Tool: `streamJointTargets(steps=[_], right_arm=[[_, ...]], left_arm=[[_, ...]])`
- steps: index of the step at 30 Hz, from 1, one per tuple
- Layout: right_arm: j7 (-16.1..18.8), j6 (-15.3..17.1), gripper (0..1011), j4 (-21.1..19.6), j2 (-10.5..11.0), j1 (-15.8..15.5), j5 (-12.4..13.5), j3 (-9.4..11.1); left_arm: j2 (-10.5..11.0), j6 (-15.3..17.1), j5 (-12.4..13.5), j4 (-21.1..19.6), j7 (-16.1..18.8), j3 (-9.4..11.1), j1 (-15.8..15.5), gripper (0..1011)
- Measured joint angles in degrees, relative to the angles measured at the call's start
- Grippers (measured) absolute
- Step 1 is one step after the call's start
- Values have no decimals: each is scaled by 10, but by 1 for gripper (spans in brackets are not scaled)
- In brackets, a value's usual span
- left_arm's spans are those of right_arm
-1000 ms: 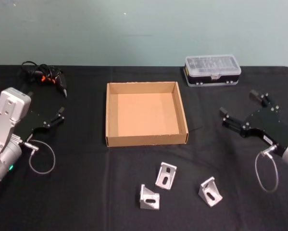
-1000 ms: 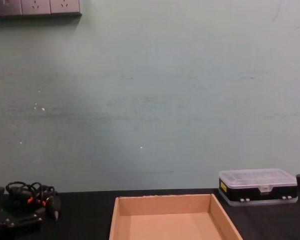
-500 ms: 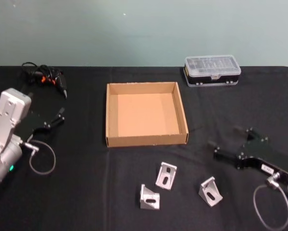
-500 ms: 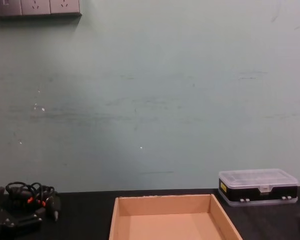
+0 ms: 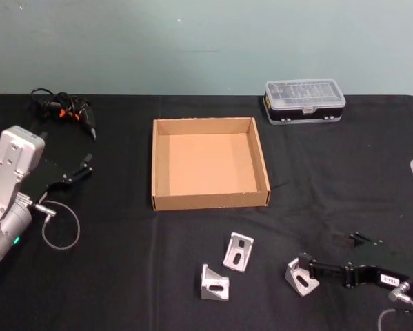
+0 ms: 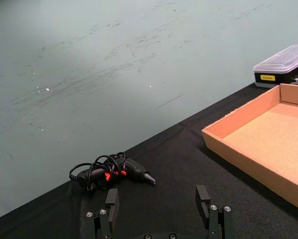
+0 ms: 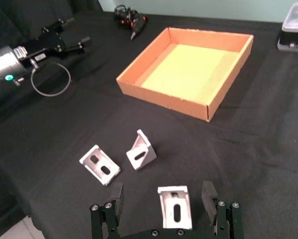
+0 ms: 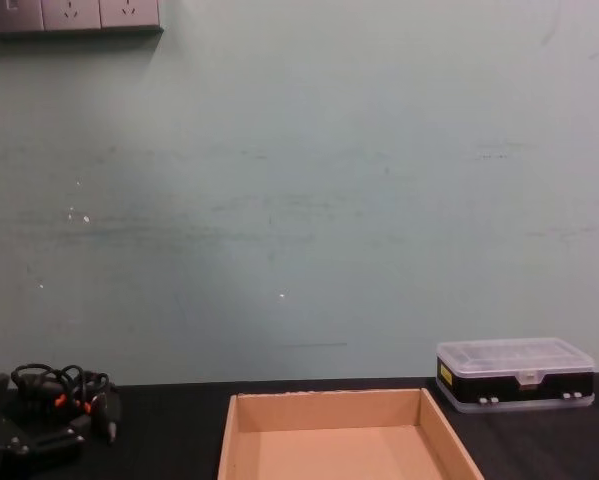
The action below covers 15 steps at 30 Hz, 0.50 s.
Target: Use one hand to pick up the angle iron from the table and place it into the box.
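The right gripper point(image 7: 162, 191) is spread open at the lower right of the head view, low over the table point(image 5: 123, 276). In its wrist view the two fingers point(image 7: 116, 195) straddle one angle iron point(image 7: 174, 207) – a gap shows on each side, and it lies on the table, not gripped. Two more angle irons sit left of it at the lower centre of the head view, one point(image 5: 238, 252) standing tilted, the other point(image 5: 214, 283) just below and left of it, close but apart.

The box point(image 5: 209, 201) is at the centre of the head view, above the three irons, with nothing in it. A clear-lidded case point(image 5: 305, 101) sits at its upper right.

The left gripper point(image 5: 81, 167) – also open – is parked at the left edge of the head view. A tangle of cables point(image 5: 63, 109) lies at the upper left.
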Motion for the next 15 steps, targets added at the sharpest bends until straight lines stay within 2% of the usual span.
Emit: streamJointTargets(steps=[5,15], right_arm=[[-6,18,1000,-2,12,6,9,-5],[16,52,1000,30,29,64,9,-66]], left_arm=[[0,0,0,0,0,0,0,1011],[0,0,0,0,0,0,0,1011]])
